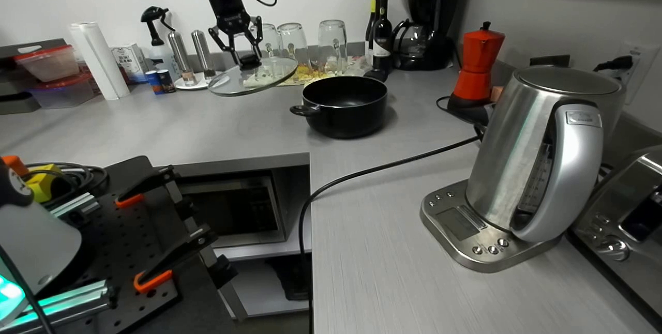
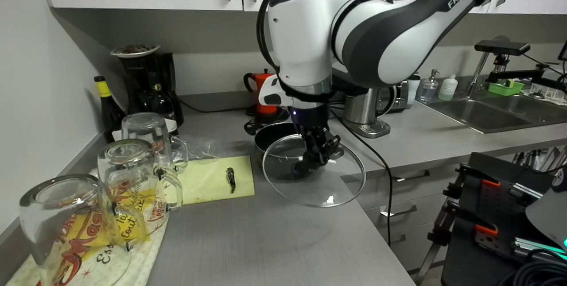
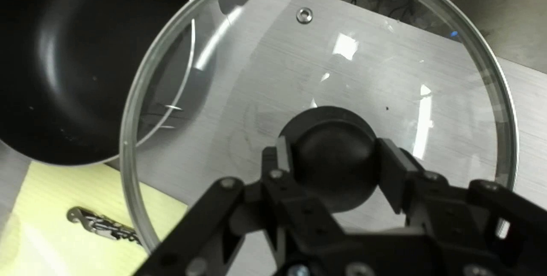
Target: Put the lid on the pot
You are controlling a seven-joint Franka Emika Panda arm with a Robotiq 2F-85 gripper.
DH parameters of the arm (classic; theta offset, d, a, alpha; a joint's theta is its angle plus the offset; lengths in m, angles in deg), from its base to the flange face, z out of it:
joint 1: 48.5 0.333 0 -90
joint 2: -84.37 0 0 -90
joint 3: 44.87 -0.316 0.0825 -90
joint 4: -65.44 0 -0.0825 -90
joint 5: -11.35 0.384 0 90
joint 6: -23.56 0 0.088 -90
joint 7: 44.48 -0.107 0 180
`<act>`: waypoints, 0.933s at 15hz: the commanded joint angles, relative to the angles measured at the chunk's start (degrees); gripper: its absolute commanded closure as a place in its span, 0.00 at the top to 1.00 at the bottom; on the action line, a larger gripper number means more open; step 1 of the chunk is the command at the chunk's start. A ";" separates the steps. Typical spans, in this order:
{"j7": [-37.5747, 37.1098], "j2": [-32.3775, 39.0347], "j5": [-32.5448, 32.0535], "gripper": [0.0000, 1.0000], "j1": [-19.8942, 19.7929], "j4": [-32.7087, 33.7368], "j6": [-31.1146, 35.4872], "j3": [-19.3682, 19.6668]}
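Note:
The lid (image 1: 232, 83) is round clear glass with a metal rim and a black knob. My gripper (image 1: 249, 59) is shut on the knob and holds the lid in the air, tilted, above the counter. In the wrist view the fingers (image 3: 333, 156) press on both sides of the knob, and the lid's glass (image 3: 256, 96) fills the middle. The black pot (image 1: 346, 117) stands open on the counter beside the lid. The pot (image 3: 85, 54) lies at the upper left in the wrist view, partly overlapped by the lid's rim. In an exterior view the lid (image 2: 323, 193) partly covers the pot (image 2: 261, 146).
Glass mugs (image 2: 133, 179) stand upside down along the wall. A yellow cloth (image 2: 199, 184) with a corkscrew (image 2: 231, 179) lies near the pot. Wine bottles (image 1: 382, 34), a coffee maker (image 1: 426, 39), a red moka pot (image 1: 478, 62), a steel kettle (image 1: 512, 142) and a black cable (image 1: 393, 161) are around it.

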 commanded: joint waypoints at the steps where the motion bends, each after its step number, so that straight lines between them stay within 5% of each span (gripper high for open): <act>1: 0.82 -1.47 -0.16 0.25 -1.54 4.32 -6.34 1.38; 14: 4.01 9.56 0.02 0.25 -4.54 25.17 -17.88 5.01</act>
